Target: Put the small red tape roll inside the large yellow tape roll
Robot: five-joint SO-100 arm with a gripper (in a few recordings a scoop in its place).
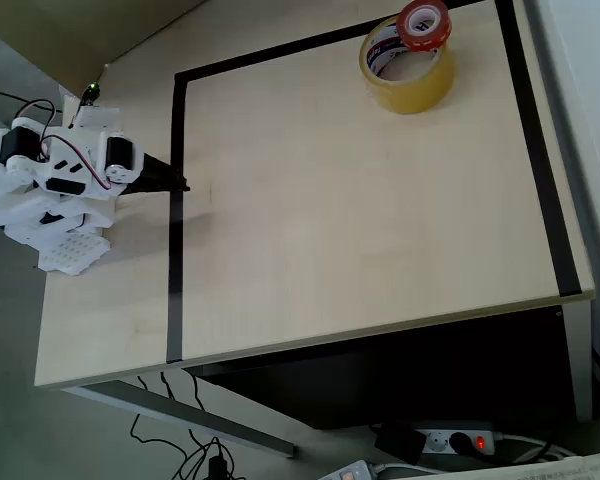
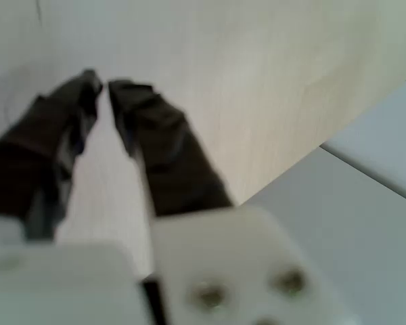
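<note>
White plastic makes up the folded arm (image 1: 55,170) at the left edge of the overhead view, sitting on the pale wooden table (image 1: 360,230) outside a rectangle of black tape lines (image 1: 175,220). Its dark gripper (image 1: 170,180) points right, with its tips at the left-hand line; in the wrist view the gripper (image 2: 101,87) has its two black fingers (image 2: 155,142) nearly together, only a thin gap between the tips, and nothing is held between them. Bare wood lies across the middle of the marked area. Far to the right, near the top corner of the rectangle, the large yellow tape roll (image 1: 412,82) lies flat with its hole facing upward, its white printed core visible. The small red tape roll (image 1: 424,24) rests on the yellow roll's far rim, tilted, its open face turned up and toward the camera, and it is not down in the hole. Both rolls are well apart from the gripper. Below the table's front edge, a power strip (image 1: 458,440) with a lit red switch and cables lie on the floor.
</note>
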